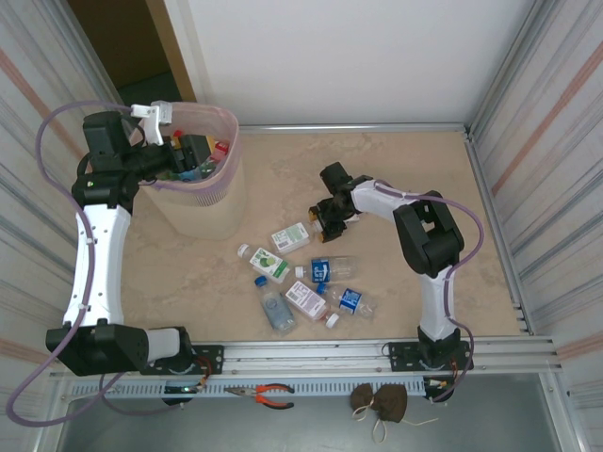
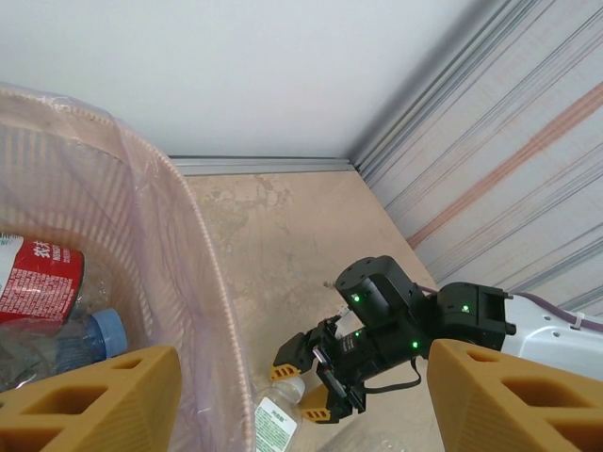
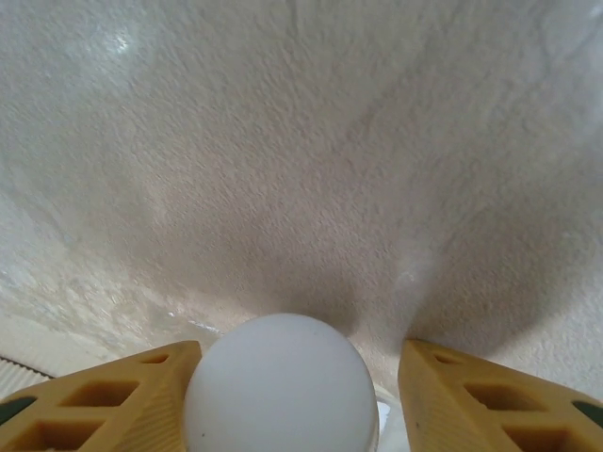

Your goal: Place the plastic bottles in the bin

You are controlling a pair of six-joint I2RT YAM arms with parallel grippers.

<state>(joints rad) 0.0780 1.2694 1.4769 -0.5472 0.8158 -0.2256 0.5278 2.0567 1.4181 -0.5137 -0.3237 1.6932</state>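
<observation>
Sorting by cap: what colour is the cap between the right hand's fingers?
The cap is white; right wrist view shows it best.

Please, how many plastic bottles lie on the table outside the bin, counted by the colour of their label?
green-and-white label bottles: 2
blue label bottles: 2
pink-and-white label bottle: 1
greyish bottle with blue cap: 1
Total: 6

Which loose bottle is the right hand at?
The green-and-white-labelled bottle, farthest back of the loose ones; its white cap sits between the fingers of the right hand.
</observation>
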